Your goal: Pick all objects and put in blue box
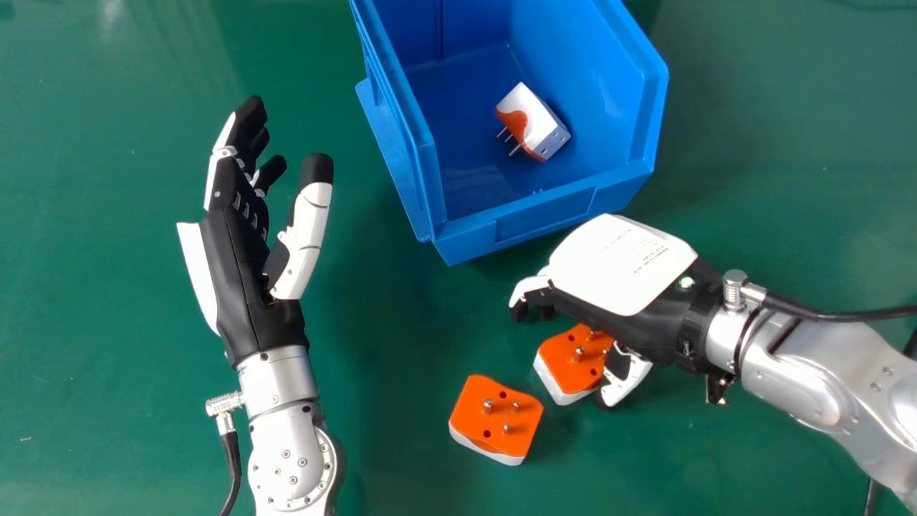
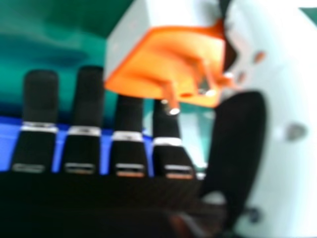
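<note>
Table (image 1: 107,430): green, glossy.
Blue box (image 1: 609,79): on it, open top up, set at an angle.
Left hand (image 1: 247,287): left of box, fingers extended, thumb apart.
Right hand (image 1: 620,265): palm down near box's near wall, fingers and thumb apart around an adapter; can't tell if they touch it.
Boxed adapter (image 1: 534,125): white/orange, on its side on box floor.
Loose adapter (image 1: 494,419): on table, orange pin face up.
Adapter at right hand (image 1: 569,362): pins up, partly under palm, just beside loose one.

looks like a lab or workshop, glossy green surface (image 1: 107,401), blue storage box (image 1: 546,215)
</note>
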